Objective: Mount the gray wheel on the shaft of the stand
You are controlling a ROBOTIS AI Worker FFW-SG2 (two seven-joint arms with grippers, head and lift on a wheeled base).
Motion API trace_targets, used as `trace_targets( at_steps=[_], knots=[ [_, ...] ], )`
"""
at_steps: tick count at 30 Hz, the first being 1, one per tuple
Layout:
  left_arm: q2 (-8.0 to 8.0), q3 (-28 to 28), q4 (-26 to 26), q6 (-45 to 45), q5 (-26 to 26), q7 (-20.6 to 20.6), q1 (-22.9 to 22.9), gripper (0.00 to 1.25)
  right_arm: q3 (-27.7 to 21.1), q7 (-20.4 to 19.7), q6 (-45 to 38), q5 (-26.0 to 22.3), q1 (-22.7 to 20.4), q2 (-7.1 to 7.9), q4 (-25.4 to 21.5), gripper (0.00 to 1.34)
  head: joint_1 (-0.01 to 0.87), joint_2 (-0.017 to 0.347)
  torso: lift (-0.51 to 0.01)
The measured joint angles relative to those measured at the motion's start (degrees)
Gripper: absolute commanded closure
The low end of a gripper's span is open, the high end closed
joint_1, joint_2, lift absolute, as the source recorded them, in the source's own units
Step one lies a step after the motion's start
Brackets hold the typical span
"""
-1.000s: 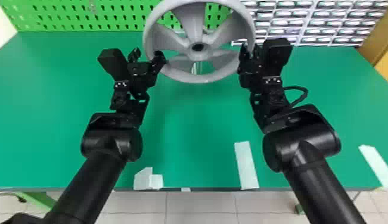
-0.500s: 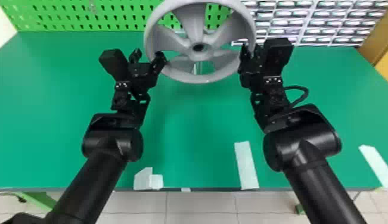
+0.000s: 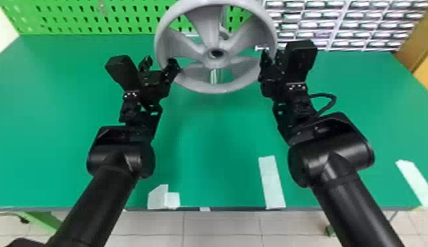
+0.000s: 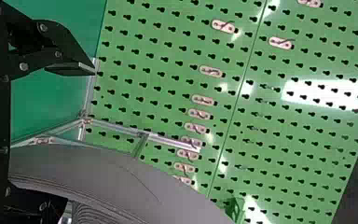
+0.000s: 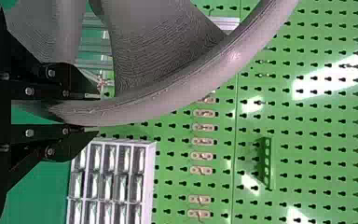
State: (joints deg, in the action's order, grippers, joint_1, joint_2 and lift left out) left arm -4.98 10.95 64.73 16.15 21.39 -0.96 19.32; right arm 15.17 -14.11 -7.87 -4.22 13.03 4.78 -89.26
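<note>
One gray wheel (image 3: 217, 62) stands tipped up above the far part of the table, its dark bore (image 3: 217, 53) facing my head camera. It reads to me as stiff, molded or printed plastic, lighter than its width suggests; the fine ridges visible on its spokes from the right wrist should give some bite, but the rounded rim (image 5: 168, 98) looks smoother and could roll or slide under flat pads. I don't expect it to squash, though a hard knock at the bore might chip it.

My right gripper (image 3: 272, 56) is clamped on the rim, one finger on either side. My left gripper (image 3: 160, 62) is spread wide around the opposite side, not pinching it. I'd take hold at these two opposite places, level with the bore, keeping clear of the thin spoke edges; with a single pinch, I'd expect the wheel to pivot.

Behind it I make out the metal stand (image 4: 114, 127), and a bright upright (image 3: 213, 76) shows between the spokes. I can't tell whether the shaft has entered the bore. I judge alignment to be the step in hand, so I'd confirm that before pushing or letting go. Beneath everything lies the green table (image 3: 216, 138).
</note>
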Motion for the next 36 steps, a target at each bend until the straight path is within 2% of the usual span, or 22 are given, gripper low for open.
trace_targets(
  at_steps=[21,27,36],
  knots=[
    [0.04,2.4,1.3,-2.7,-0.4,0.0,0.8,0.57,0.3,-0.1,-3.9,-0.4,0.2,-0.23,-1.9,1.22,0.865,0.052,-0.101],
    [0.06,2.6,1.6,-2.8,-0.4,-4.3,0.8,0.57,1.1,-0.1,-4.5,-0.7,0.3,-0.37,-2.0,1.22,0.865,0.052,-0.101],
    [0.06,1.5,3.0,-4.2,-0.8,-4.3,0.1,0.57,2.1,-0.8,-6.6,-1.4,0.9,-0.43,-2.1,1.22,0.865,0.052,-0.101]
  ],
)
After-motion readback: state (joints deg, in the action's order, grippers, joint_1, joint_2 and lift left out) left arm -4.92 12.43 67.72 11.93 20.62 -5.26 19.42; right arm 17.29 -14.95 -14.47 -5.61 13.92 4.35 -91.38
